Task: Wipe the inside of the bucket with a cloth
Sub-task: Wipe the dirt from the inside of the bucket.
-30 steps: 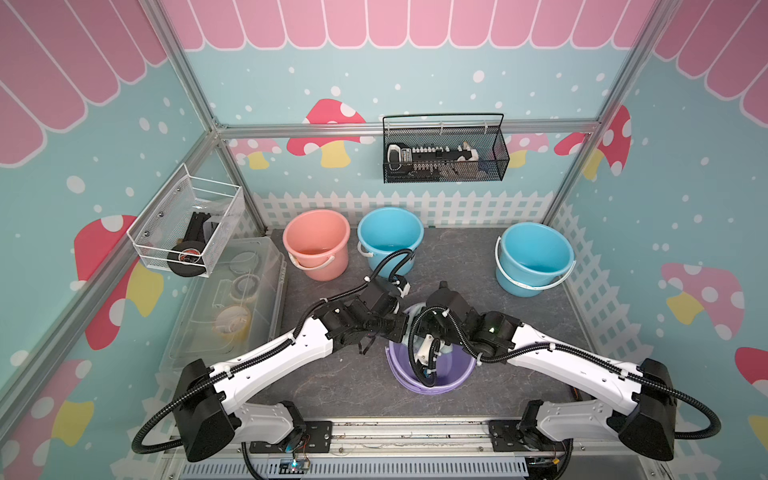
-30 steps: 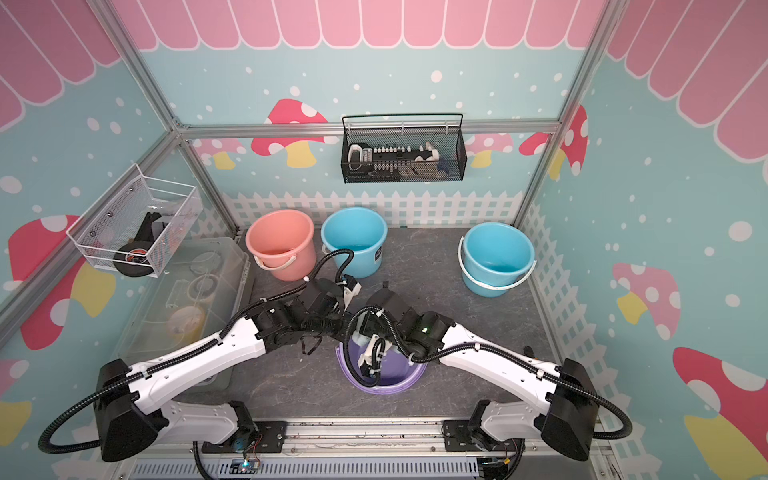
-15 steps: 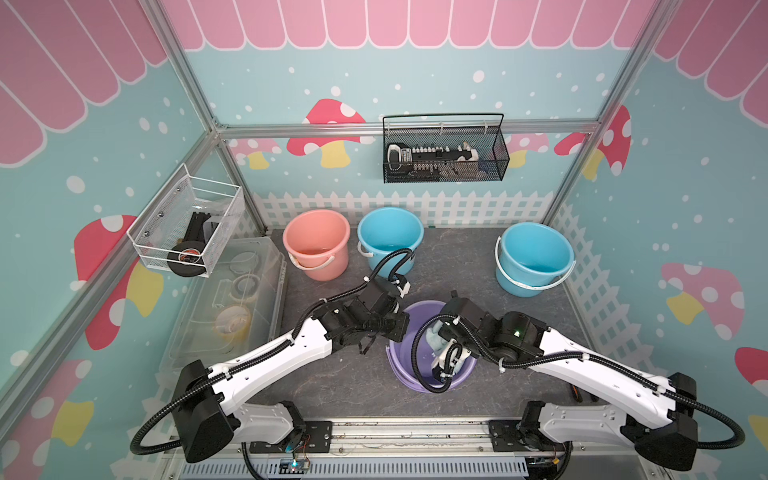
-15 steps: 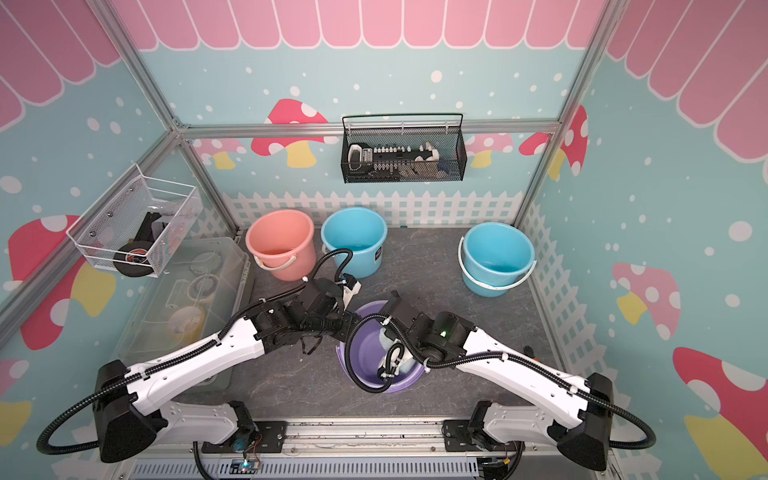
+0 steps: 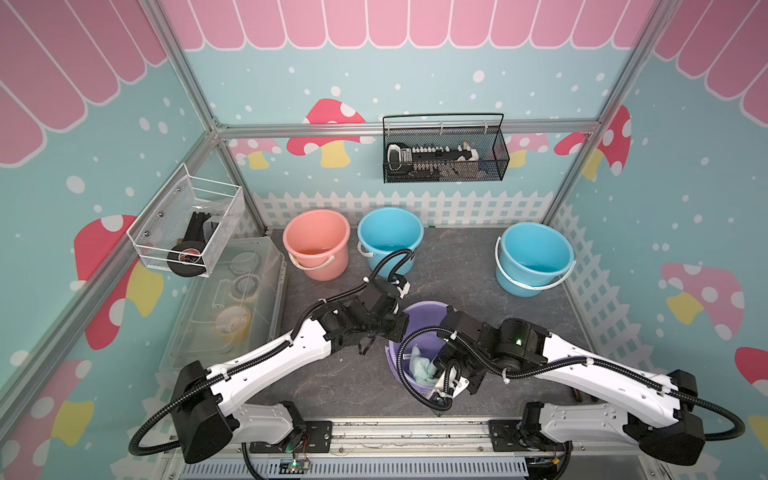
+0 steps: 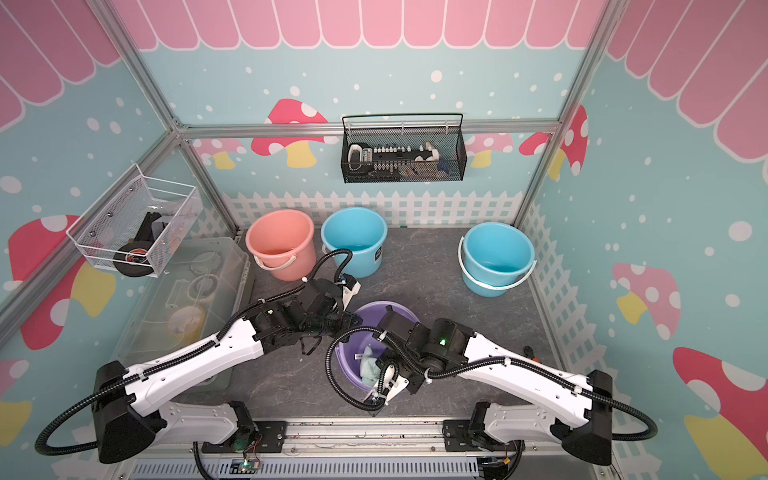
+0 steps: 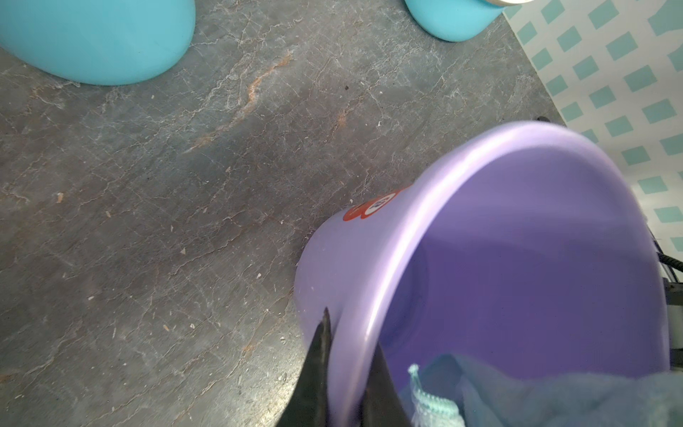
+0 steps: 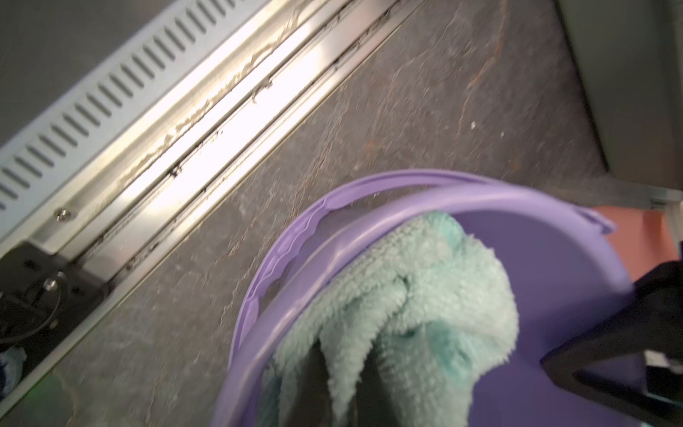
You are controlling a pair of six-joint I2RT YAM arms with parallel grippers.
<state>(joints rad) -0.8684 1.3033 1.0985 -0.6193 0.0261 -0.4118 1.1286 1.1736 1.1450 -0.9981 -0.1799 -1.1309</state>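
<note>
Top view: mid-wipe, cloth [image 5: 419,368] bunched inside bucket [image 5: 422,309], nothing else in there; pink bucket [image 5: 316,239] and blue buckets [image 5: 390,232] seemingly empty.
Left wrist: left hand [image 7: 351,344] nipped onto the rim, steadying.
Right wrist: right hand [image 8: 342,366] closed tight on cloth, against the inner wall.
Needs next, probably, a firm sweep round wall and floor.

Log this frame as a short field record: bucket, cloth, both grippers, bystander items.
bucket in work: purple bucket, front centre
cloth: pale aqua, inside the purple bucket
left gripper: shut on the purple bucket's rim
right gripper: shut on the cloth, down inside the bucket
others: pink bucket and two blue buckets farther back, none held
</note>
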